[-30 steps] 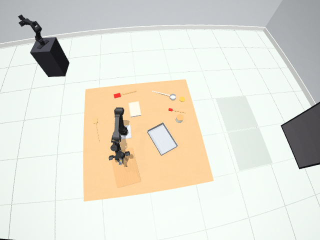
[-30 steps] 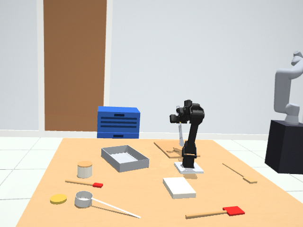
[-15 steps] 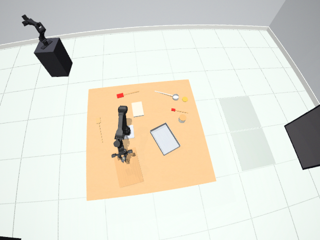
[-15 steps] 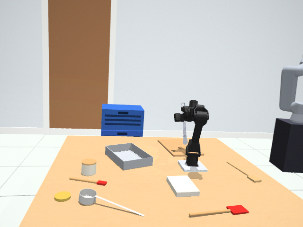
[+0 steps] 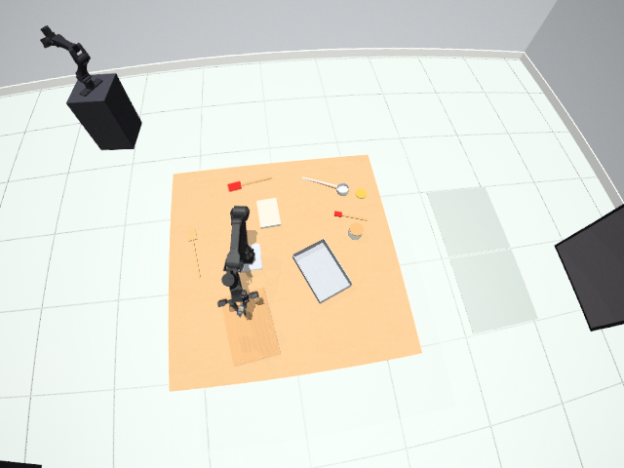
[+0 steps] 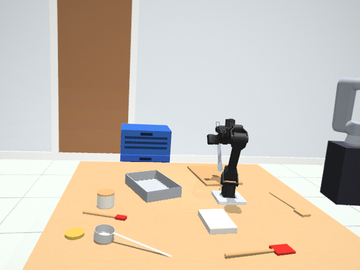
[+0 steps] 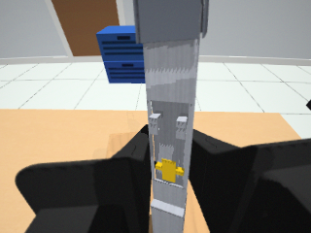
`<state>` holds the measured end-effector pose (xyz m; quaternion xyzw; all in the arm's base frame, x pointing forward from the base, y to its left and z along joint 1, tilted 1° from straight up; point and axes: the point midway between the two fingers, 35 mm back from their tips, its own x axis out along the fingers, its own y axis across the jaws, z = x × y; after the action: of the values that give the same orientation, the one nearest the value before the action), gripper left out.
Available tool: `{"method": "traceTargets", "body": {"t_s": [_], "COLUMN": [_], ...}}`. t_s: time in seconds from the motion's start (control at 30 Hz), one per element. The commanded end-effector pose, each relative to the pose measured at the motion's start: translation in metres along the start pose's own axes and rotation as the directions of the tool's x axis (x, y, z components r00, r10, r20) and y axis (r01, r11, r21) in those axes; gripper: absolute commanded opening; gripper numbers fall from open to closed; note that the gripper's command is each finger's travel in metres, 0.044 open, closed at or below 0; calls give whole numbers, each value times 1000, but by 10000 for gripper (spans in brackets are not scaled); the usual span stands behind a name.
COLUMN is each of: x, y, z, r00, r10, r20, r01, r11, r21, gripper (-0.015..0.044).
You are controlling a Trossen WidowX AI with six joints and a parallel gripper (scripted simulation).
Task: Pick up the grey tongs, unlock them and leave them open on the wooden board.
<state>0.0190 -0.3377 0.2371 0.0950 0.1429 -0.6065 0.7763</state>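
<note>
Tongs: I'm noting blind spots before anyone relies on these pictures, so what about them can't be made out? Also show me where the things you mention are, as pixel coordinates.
- Both ends of the tongs (image 5: 241, 310) (image 6: 220, 160) (image 7: 171, 73): wrist view, cut off by the top and bottom edges.
- Gripped stretch: exterior view, hidden by the tool (image 5: 242, 310) (image 6: 220, 140) (image 7: 161, 128).
- Yellow piece (image 7: 168, 171): exterior view, not discernible around the dark tool.
- Gap between arms: top view, too small.
</note>
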Motion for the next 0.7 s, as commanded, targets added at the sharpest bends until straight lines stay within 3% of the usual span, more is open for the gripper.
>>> {"method": "traceTargets", "body": {"t_s": [0.0,0.67], "x": [-2,3], "y": [1,0], "z": [4,4], "r00": [1000,1000], "r10": [4,3], "r20": [17,-25], "r01": [-4,-3], "r11": [1000,1000], "r21": [0,9], "gripper": [-150,-150]}}
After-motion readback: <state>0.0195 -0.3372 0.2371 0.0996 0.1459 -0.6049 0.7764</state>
